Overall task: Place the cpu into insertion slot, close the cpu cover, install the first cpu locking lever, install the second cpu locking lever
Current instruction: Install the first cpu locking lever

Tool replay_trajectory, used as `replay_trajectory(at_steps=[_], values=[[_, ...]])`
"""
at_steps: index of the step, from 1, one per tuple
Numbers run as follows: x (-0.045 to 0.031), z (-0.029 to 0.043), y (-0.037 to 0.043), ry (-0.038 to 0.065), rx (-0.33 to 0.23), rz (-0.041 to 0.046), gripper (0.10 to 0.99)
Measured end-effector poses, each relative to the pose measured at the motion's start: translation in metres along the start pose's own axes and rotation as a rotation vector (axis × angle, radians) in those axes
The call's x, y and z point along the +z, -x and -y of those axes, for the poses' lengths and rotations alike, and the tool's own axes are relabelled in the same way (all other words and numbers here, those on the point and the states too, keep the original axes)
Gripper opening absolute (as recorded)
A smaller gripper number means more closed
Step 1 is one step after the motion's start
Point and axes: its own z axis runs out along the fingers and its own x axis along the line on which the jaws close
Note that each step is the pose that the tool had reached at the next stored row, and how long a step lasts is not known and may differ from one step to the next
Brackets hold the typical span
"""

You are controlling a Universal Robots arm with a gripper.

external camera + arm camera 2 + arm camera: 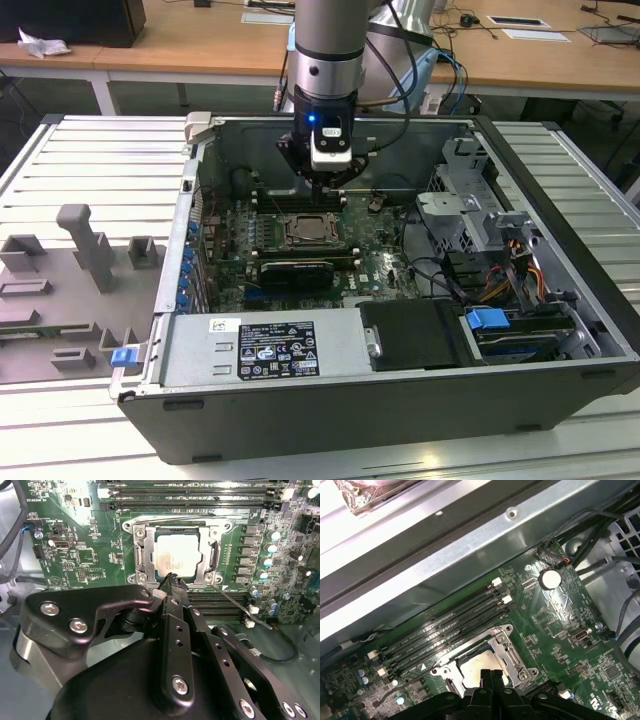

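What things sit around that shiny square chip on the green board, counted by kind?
cpu: 1
cpu cover: 1
thin lever sticking out: 1
pincer: 1
round silver battery: 1
Total: 5

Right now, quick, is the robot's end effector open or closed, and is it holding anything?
End effector: closed, fingertips together, nothing seen between them, near the cpu.
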Motion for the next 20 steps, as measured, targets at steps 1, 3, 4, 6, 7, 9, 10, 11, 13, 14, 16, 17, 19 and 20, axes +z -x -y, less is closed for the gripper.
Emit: replay_trajectory(at_steps=[1,3,4,6,7,9,10,11,13,14,16,17,19,20], values=[[0.0,0.0,0.0,0.0,-0.014,-0.0004,0.106],[0.0,0.0,0.0,0.0,-0.034,-0.001,0.106],[0.0,0.0,0.0,0.0,-0.044,-0.0013,0.106],[0.0,0.0,0.0,0.0,-0.058,-0.0017,0.106],[0.0,0.0,0.0,0.0,-0.065,-0.0019,0.106],[0.0,0.0,0.0,0.0,-0.075,-0.0022,0.106],[0.0,0.0,0.0,0.0,-0.08,-0.0023,0.106],[0.0,0.0,0.0,0.001,-0.11,-0.0032,0.106],[0.0,0.0,0.0,0.001,-0.174,-0.005,0.106],[0.0,0.0,0.0,0.001,-0.209,-0.006,0.106],[0.0001,0.0,0.0,0.001,-0.288,-0.0083,0.106],[0.0001,0.0,0.0,0.001,-0.306,-0.0088,0.106],[0.0,0.0,0.0,0.001,-0.348,-0.01,0.106],[0.0001,0.0,0.0,0.001,-0.369,-0.0106,0.106]])
